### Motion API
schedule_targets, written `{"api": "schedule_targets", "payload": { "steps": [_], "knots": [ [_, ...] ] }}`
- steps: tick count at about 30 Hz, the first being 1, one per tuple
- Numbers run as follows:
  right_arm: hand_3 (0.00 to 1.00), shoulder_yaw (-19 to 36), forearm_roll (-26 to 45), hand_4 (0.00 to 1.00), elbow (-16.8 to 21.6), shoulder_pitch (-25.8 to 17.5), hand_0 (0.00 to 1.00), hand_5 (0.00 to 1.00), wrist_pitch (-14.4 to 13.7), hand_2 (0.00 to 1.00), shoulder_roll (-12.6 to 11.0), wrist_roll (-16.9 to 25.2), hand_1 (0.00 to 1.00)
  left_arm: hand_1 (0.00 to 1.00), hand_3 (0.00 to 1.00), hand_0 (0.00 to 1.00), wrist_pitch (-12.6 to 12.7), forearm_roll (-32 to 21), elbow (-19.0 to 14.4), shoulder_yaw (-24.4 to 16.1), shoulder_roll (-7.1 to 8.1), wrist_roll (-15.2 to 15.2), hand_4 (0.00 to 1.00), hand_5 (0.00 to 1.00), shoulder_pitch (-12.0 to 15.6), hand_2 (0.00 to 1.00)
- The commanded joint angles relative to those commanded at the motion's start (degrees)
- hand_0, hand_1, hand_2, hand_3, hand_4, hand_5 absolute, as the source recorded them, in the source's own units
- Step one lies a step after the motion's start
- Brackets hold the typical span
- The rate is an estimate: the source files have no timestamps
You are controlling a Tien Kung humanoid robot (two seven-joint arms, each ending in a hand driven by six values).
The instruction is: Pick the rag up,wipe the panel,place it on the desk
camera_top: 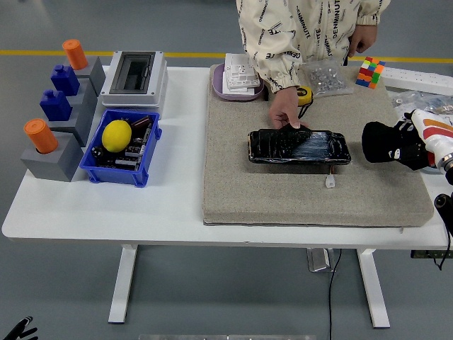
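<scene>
The black glossy panel (pixel 299 146) lies on the beige mat (pixel 311 191) at mid-table. A person's hand (pixel 284 113) rests on the panel's far left edge. My right hand (pixel 410 145) is at the mat's right edge, a short way right of the panel and apart from it. It is shut on a bunched black rag (pixel 383 142), which it holds just above the mat. Only the tip of my left hand (pixel 21 330) shows, low in the bottom left corner, below the table.
A blue bin (pixel 93 167) with a yellow lemon (pixel 117 135) stands at the left, next to grey blocks with orange and blue pegs (pixel 53 120) and a grey electrical box (pixel 134 74). A tray (pixel 238 79), a bag of parts (pixel 325 75) and a colour cube (pixel 370 72) line the far edge.
</scene>
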Motion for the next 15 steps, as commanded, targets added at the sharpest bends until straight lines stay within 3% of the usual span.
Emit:
{"api": "schedule_targets", "payload": {
  "steps": [15],
  "knots": [
    [0.420,-0.99,-0.92,0.998,0.53,2.65,0.298,0.002,0.62,0.427,1.06,-0.72,0.382,0.717,0.626,0.727,-0.07,0.83,0.00,-0.68,0.49,-0.20,0.693,0.583,1.10,0.767]
  ]
}}
